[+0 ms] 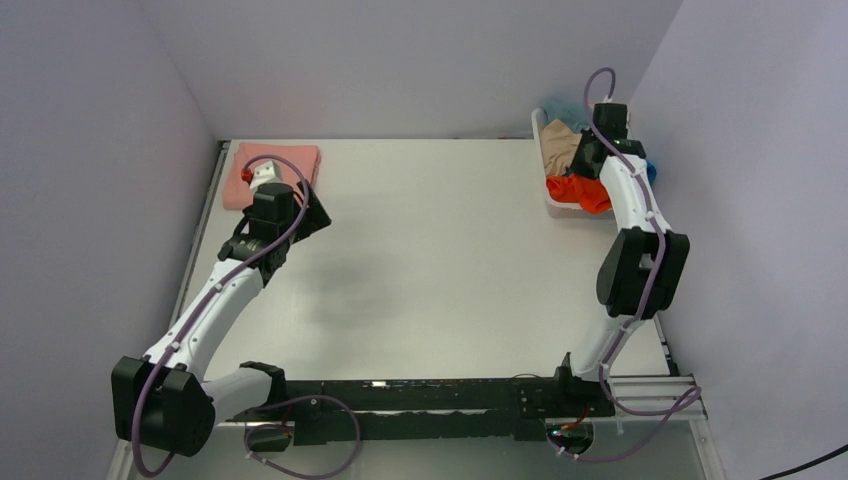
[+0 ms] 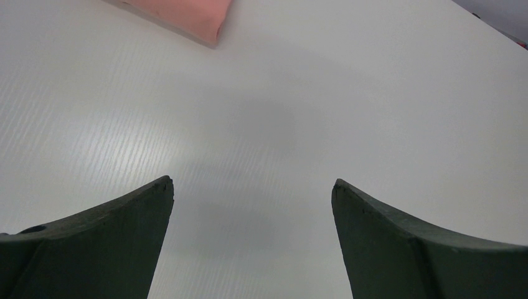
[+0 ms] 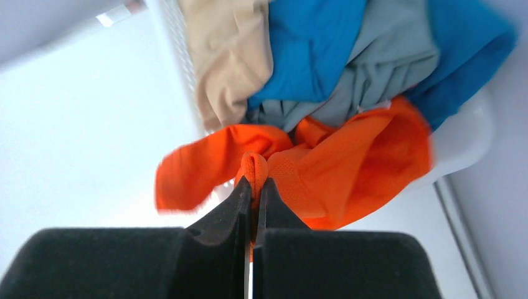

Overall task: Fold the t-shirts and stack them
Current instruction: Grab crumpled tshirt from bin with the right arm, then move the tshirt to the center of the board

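Note:
A salmon-pink t-shirt (image 1: 285, 165) lies folded at the table's far left; its corner shows in the left wrist view (image 2: 180, 15). My left gripper (image 1: 316, 216) (image 2: 252, 184) hovers just right of it, open and empty over bare table. A bright orange t-shirt (image 1: 580, 192) (image 3: 348, 168) hangs over the front rim of the white basket (image 1: 541, 128) at the far right. My right gripper (image 1: 582, 172) (image 3: 255, 180) is shut on a bunched fold of the orange shirt. Tan (image 3: 224, 56), blue (image 3: 311, 43) and grey-blue (image 3: 373, 68) shirts lie crumpled in the basket behind it.
The basket (image 3: 467, 137) stands against the right wall at the table's far right corner. Purple walls close in the back and both sides. The white table (image 1: 450, 250) stretches between the two arms.

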